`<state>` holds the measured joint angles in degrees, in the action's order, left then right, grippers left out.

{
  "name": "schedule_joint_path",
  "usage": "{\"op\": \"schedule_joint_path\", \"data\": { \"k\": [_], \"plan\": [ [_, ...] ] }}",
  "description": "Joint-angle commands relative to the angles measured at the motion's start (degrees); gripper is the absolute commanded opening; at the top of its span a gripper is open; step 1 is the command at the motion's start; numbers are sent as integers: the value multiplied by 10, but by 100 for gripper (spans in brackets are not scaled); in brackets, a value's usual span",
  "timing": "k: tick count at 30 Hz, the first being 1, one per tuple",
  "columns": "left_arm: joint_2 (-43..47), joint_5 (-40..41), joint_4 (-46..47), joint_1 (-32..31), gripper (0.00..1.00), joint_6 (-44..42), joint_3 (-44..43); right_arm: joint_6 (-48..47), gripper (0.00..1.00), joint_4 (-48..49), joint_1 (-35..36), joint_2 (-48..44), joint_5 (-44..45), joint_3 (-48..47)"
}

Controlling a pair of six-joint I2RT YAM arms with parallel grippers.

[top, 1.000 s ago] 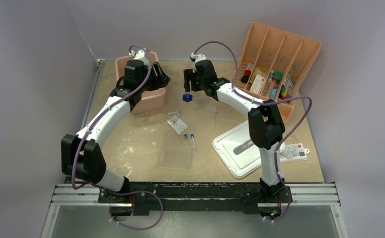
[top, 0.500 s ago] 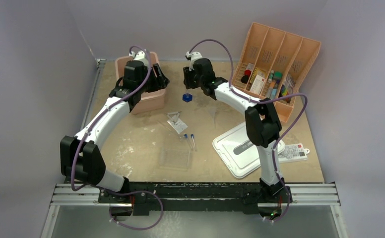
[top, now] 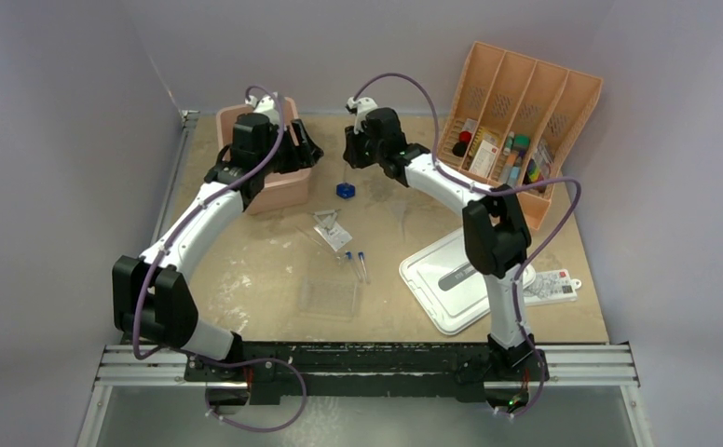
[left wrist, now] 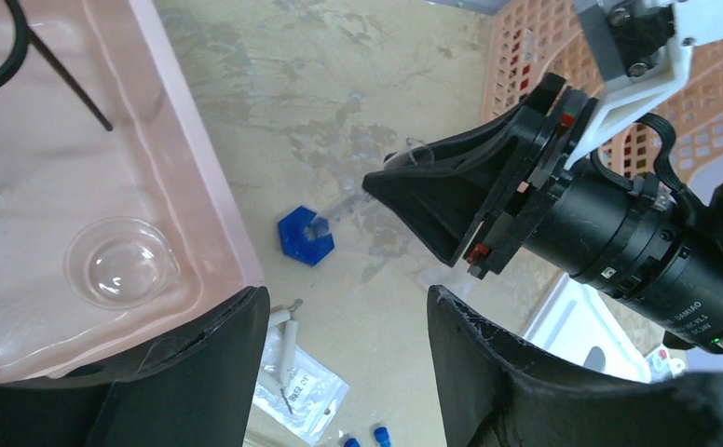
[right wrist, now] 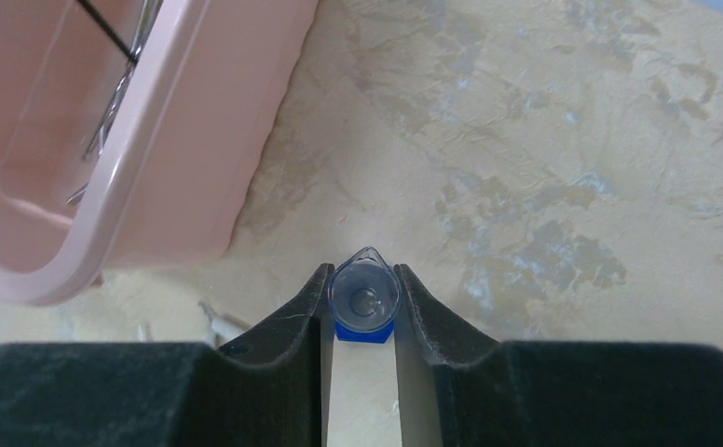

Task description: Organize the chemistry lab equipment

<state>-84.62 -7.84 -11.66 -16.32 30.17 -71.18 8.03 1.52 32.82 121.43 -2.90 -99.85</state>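
Two grippers: right gripper [right wrist: 361, 279] has its fingers pinching the blue-based glass piece [right wrist: 364, 303] near the desk's far edge, left gripper [left wrist: 344, 312] hangs spread wide over the pink bin [left wrist: 204, 158] rim.

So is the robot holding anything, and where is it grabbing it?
The right gripper pinches the blue-based glass piece by its clear tube near the open top, not by the blue base. The left gripper is open and holds nothing.
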Motion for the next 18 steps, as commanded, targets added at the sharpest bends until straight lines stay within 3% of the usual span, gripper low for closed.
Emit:
{"op": "schedule_joint_path", "data": {
  "k": [1,6,9,14,18],
  "plan": [
    [33,-47,52,-2,63,-21,0,0,18,-53,-8,-76,-71,-15],
    [34,-82,79,-2,63,-21,4,15,18,-103,-29,-131,-178,4],
    [31,-144,100,-2,66,-28,5,36,17,-107,-53,-167,-259,28],
    [25,-215,199,-5,69,25,31,53,17,-116,-77,-202,-374,43],
    [18,-228,212,-16,71,54,33,69,17,-106,-86,-213,-457,42]
  ]
}}
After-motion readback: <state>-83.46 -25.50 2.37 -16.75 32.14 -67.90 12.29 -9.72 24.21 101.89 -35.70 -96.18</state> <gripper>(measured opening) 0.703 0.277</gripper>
